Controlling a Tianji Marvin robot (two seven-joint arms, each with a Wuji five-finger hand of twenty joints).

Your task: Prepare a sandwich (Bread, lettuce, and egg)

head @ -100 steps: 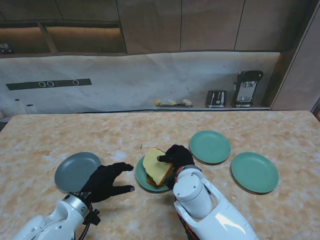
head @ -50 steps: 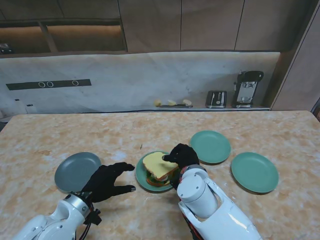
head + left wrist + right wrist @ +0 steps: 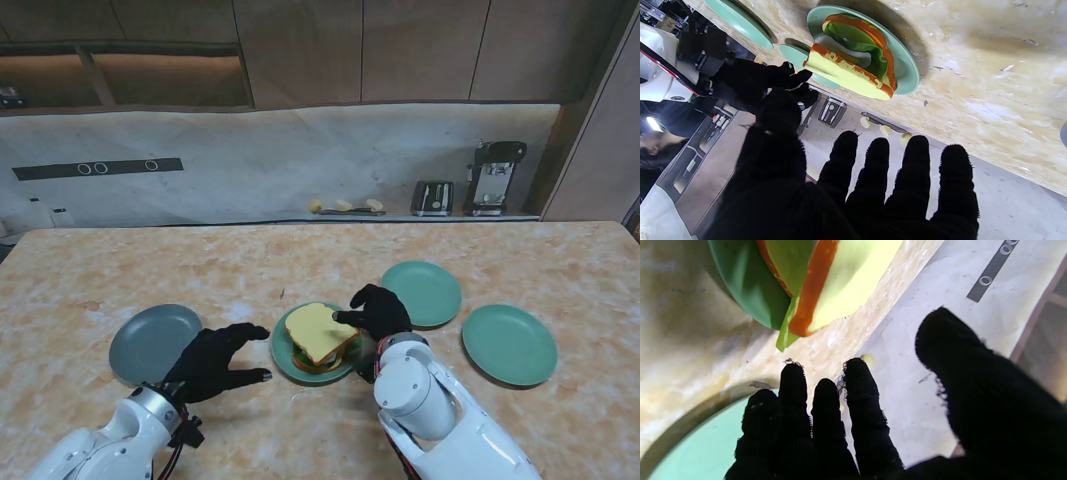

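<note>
Reading the stack as built: top bread slice [image 3: 318,331] lies tilted over lettuce [image 3: 853,36] on the green plate [image 3: 283,357], just beside my right hand [image 3: 377,312] fingertips | right fingers spread, gripping nothing | left hand [image 3: 212,362] open, held above the worktop [image 3: 300,265] near the plate, probably as a guard | no readable writing

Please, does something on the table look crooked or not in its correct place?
Yes. The top bread slice lies tilted on the sandwich, one end raised, so lettuce shows underneath. A lettuce tip also sticks out past the plate rim.
</note>
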